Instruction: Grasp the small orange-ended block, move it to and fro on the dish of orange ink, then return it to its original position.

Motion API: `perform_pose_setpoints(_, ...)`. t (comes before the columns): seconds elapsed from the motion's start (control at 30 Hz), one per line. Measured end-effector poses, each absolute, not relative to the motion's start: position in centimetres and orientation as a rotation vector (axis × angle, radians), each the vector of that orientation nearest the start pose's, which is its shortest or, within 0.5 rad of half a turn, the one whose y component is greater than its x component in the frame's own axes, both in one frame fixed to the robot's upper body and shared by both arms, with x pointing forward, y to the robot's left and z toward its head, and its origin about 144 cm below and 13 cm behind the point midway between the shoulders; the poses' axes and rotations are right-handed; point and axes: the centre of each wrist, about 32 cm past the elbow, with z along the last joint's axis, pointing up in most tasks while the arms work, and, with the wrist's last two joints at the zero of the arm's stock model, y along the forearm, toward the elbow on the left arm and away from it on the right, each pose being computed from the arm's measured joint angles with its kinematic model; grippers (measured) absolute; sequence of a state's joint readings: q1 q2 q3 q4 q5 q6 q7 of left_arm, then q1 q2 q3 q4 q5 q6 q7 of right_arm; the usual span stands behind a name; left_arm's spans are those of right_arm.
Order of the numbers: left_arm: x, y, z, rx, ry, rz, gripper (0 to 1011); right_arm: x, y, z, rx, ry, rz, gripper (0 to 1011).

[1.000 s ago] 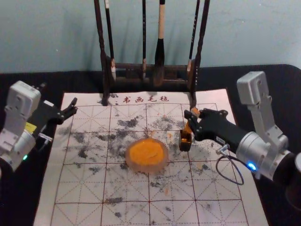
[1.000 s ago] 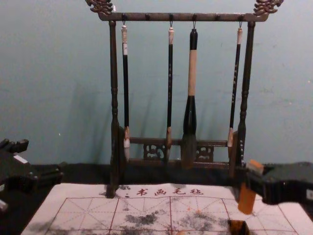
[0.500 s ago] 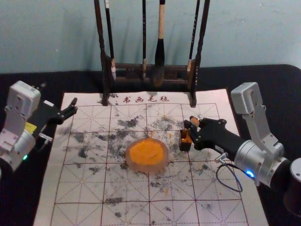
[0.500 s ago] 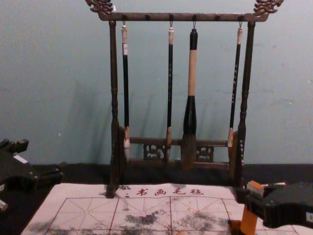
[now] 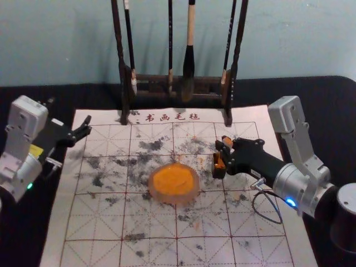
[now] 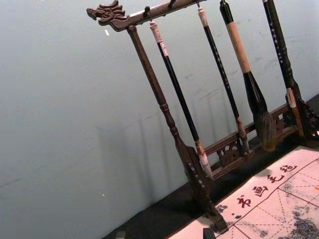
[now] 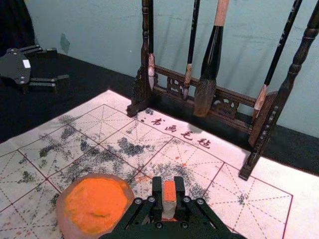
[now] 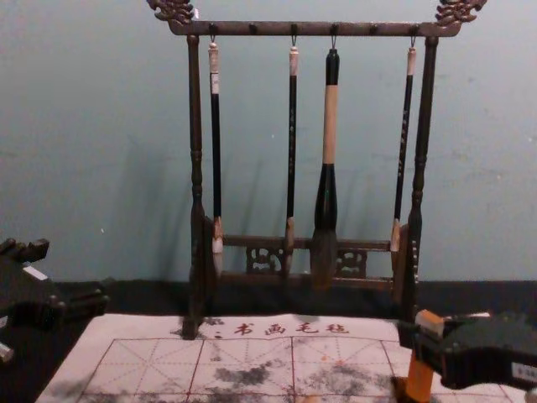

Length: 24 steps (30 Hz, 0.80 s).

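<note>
My right gripper [image 5: 223, 149] is shut on the orange block [image 5: 227, 141], which stands nearly upright at the small dark box [image 5: 219, 172]. The block's lower end overlaps the box's opening; how deep it sits cannot be told. In the right wrist view the block [image 7: 169, 193] shows its orange top and pale side between the fingers of the right gripper [image 7: 169, 185]. The dish of orange ink [image 5: 173, 182] lies left of the box, apart from it. My left gripper [image 5: 89, 124] is parked at the mat's left edge, open; its fingertips [image 6: 208, 233] show in the left wrist view.
A dark wooden rack [image 8: 197, 227] with several hanging brushes [image 8: 325, 189] stands at the back of the mat. The gridded mat [image 5: 92, 222], stained with black ink, lies on a black cloth [image 5: 311, 111]. A plain wall is behind the rack.
My right gripper has come down with the block and shifted slightly left, bringing the block's lower end from above the dark box to its opening. The left arm has stayed still.
</note>
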State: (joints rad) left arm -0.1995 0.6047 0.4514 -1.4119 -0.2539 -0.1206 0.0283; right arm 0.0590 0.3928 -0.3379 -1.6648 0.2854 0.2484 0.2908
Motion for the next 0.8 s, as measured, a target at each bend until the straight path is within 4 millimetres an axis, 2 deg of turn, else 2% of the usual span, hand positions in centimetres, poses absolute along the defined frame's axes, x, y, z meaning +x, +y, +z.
perform_pose_setpoints(0.8, 48.86, 30.97, 113.98, 0.304, -0.285, 1.248, 1001, 46.66, -22.98, 115.99, -0.290, 0.094, -0.930, 110)
